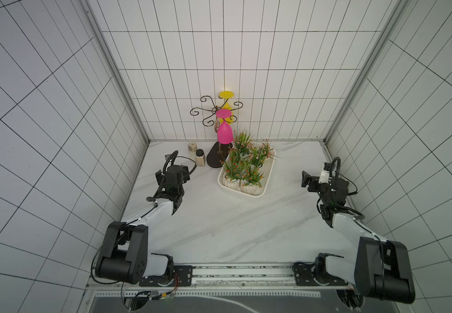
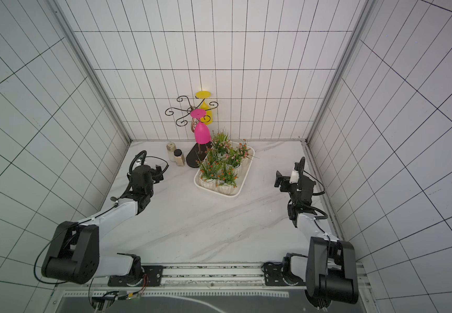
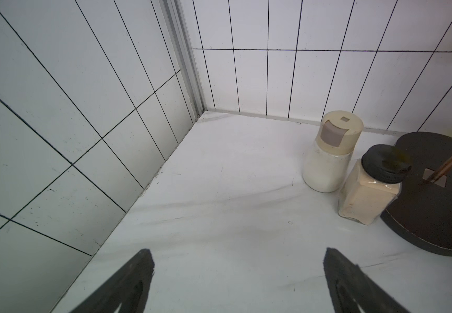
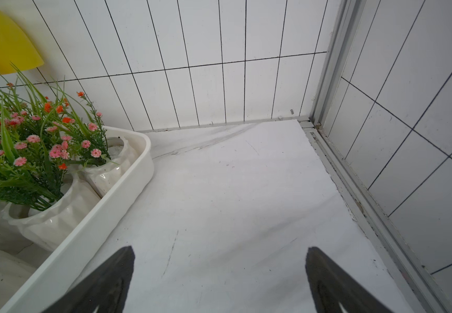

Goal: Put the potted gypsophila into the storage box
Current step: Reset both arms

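**Potted gypsophila [image 1: 242, 166] all in the storage box [image 1: 270, 173]; both claws empty.**

The left gripper [image 3: 238, 253] hangs near the tabletop's [image 1: 219, 230] far-left corner, fingers spread wide on nothing. Two seasoning jars [image 1: 200, 157] stand between it and the box. The box sits at the marbled top's far edge, just beside a glass rack [image 1: 216, 160], with white tiled walls [image 1: 246, 54] around. The right gripper [image 4: 219, 250], by the right edge, is clear of the box, equally wide and empty.

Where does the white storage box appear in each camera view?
In a top view: storage box, centre, near the back wall.
In a top view: same place.
Left wrist: not in it.
Right wrist: along that picture's left edge.
Landmark: yellow glass behind it, in those three.
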You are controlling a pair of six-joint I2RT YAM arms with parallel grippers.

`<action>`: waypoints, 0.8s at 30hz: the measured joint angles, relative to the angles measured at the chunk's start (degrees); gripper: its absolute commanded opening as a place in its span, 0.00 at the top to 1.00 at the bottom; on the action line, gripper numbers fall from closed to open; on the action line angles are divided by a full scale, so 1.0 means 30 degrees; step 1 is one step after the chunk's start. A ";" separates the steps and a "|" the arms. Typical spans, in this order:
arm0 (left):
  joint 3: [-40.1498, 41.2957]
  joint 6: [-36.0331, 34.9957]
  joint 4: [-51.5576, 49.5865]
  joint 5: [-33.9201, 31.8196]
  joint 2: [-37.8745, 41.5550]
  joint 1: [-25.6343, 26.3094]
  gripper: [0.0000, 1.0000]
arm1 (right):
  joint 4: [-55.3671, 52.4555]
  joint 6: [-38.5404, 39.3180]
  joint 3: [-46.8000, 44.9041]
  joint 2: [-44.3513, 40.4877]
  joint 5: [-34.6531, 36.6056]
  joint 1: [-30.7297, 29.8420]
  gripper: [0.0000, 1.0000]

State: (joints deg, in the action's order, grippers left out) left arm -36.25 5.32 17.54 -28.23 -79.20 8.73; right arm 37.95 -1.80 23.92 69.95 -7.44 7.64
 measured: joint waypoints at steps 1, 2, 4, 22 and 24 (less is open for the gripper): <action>0.0379 -0.0051 0.0612 0.0058 -0.0168 0.0000 0.03 | 0.0466 0.0073 -0.0255 0.0080 -0.0022 0.0000 0.01; 0.0714 -0.0109 0.1253 0.0102 -0.0313 0.0000 0.03 | 0.0976 0.0131 -0.0510 0.0189 -0.0051 0.0000 0.01; 0.1384 -0.0299 0.2718 0.0321 -0.0546 0.0000 0.03 | 0.2011 0.0204 -0.0918 0.0634 -0.0124 0.0000 0.01; 0.4670 -0.1122 0.8167 0.0146 -0.0219 0.0000 0.03 | 1.0214 0.0168 -0.2812 0.6054 -0.0765 -0.0211 0.01; 0.5034 -0.1275 0.8939 0.0532 -0.0780 0.0000 0.03 | 1.0171 0.0277 -0.2812 0.6258 -0.0634 -0.0357 0.01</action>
State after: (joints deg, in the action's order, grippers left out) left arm -21.15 1.50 44.36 -26.63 -81.54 8.73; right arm 68.47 -0.97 15.49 88.73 -9.34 6.57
